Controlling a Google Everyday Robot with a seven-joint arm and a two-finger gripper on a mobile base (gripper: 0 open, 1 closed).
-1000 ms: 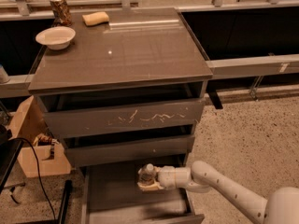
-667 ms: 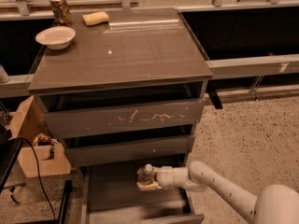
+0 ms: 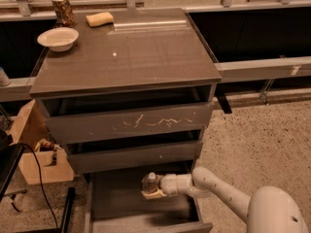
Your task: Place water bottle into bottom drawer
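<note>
The bottom drawer of the grey-brown cabinet is pulled open, its bare grey inside showing. My gripper reaches in from the right, over the drawer's back right part, just below the middle drawer front. It is shut on the water bottle, a small clear bottle held upright with its white cap at the top. The bottle's base is hidden by the fingers, so I cannot tell whether it touches the drawer floor.
On the cabinet top stand a white bowl, a brownish can and a yellow sponge. The scratched upper drawer and the middle drawer are nearly closed. A cardboard box and a cable lie at the left.
The gripper with the bottle has moved lower toward the drawer; the arm's shoulder has come further into view at the lower right.
</note>
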